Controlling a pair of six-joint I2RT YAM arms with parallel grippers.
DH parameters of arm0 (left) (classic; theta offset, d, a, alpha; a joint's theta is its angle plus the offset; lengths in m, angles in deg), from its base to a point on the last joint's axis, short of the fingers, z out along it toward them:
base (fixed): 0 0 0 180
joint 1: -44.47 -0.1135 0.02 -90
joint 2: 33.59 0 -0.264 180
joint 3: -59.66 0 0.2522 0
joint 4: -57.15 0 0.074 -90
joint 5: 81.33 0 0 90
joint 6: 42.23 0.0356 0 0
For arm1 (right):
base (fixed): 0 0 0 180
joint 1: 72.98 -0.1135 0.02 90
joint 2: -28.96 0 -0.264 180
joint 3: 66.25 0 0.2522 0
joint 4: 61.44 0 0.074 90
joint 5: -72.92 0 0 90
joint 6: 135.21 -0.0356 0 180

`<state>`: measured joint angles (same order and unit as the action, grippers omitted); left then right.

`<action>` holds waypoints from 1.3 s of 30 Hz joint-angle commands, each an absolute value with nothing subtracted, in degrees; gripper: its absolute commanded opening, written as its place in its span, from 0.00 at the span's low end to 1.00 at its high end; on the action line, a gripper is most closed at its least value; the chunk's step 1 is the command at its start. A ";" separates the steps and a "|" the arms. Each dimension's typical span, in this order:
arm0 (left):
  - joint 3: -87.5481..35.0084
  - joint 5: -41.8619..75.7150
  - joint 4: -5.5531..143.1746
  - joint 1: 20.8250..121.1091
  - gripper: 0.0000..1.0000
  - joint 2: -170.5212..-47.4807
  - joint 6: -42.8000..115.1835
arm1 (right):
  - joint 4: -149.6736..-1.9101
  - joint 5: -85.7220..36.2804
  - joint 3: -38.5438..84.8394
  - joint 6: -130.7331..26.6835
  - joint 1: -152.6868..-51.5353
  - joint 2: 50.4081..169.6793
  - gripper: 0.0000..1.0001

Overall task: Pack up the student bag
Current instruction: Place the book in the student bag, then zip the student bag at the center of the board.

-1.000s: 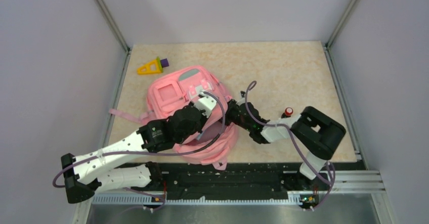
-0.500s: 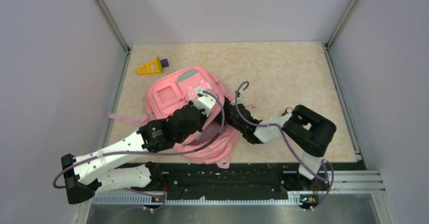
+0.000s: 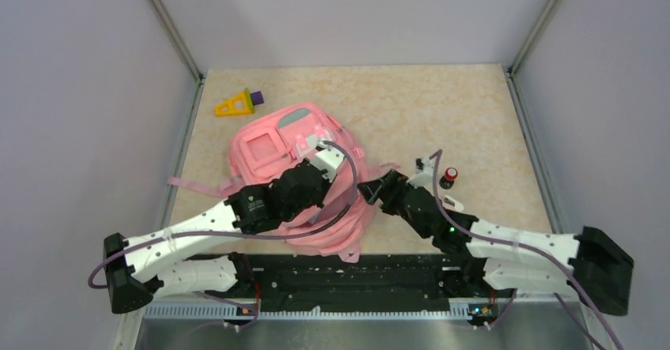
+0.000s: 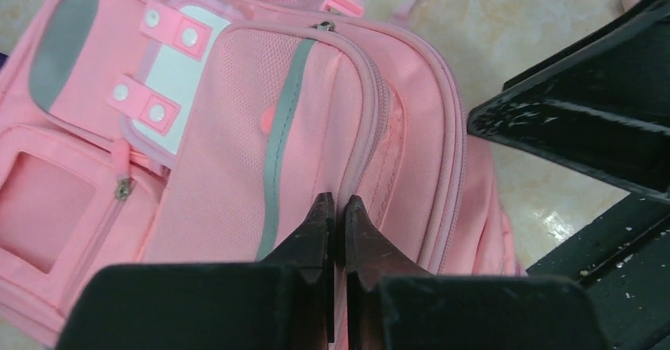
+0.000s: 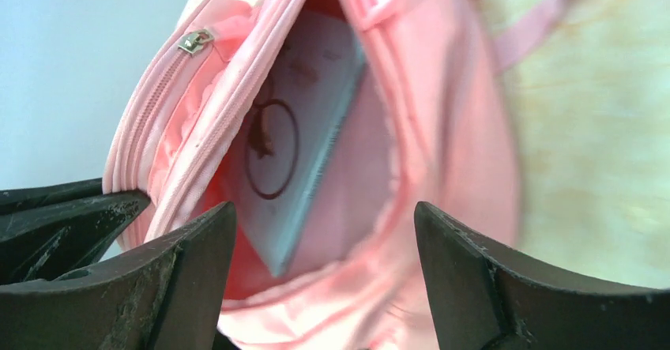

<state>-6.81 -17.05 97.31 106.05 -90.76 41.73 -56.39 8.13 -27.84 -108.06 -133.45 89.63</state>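
student bag (image 3: 261, 148): pink, grey-green stripes | toy (image 3: 234, 107): yellow, purple

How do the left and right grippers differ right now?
The left gripper is shut, pinching the bag at a zipper seam. The right gripper is open and holds nothing. The left gripper sits on the bag's front, while the right gripper faces its open mouth, where a book shows inside. Both have black fingers and are close to the bag.

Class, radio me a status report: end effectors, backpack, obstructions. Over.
Left end effector shut, tips at zipper seam of soft pink fabric backpack. Right end effector open, empty, facing its unzipped mouth; pale booklet inside. Nothing blocking.
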 commanded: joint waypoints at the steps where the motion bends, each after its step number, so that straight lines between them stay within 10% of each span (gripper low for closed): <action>1: -8.32 -13.80 84.13 106.48 0.00 -94.70 31.38 | -77.91 22.64 -30.22 -105.24 -135.91 78.34 0.81; 14: -20.32 -11.02 73.92 103.22 0.00 -115.79 29.33 | -82.12 19.86 -30.60 -98.64 -138.30 69.23 0.79; 19: -17.86 -10.88 76.48 103.12 0.53 -111.47 26.48 | -79.36 20.01 -28.48 -96.97 -143.79 71.66 0.78; 23: -12.52 -13.83 82.75 103.07 0.75 -102.80 20.16 | -79.23 25.19 -26.00 -96.90 -151.16 75.28 0.76; 39: 8.37 -11.58 107.15 81.46 0.91 -71.28 5.50 | -78.64 26.54 -9.78 -97.72 -160.69 101.84 0.66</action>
<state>7.73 -15.48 105.04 85.02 -72.10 5.95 -78.70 25.77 -16.06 -97.98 -159.77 97.41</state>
